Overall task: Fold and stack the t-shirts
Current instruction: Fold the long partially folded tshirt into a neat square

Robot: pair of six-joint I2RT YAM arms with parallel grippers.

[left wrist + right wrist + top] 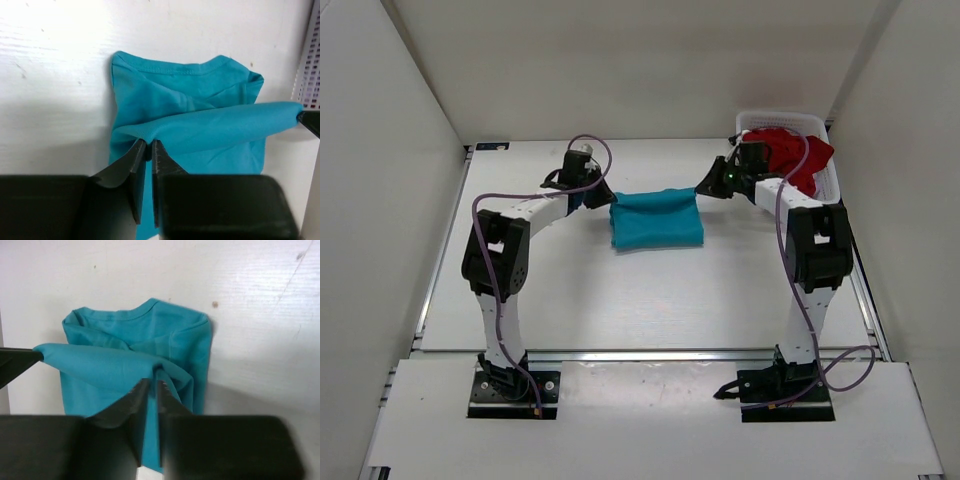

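Note:
The teal t-shirt (pixel 657 220) lies part-folded on the table between my arms. Its far edge is lifted and stretched taut between both grippers. My left gripper (pixel 604 198) is shut on the shirt's left corner; in the left wrist view the jaws (pixel 148 143) pinch a fold of teal cloth (pixel 200 125). My right gripper (pixel 704 187) is shut on the right corner; in the right wrist view it (pixel 153 383) pinches teal cloth (pixel 125 345). The dark red t-shirt (pixel 798 155) is bunched in the basket. The lilac shirt is out of view.
The white mesh basket (pixel 826 180) stands at the back right, just behind my right arm; its wall shows at the right edge of the left wrist view (pixel 309 70). White walls enclose the table (pixel 650 300) on three sides.

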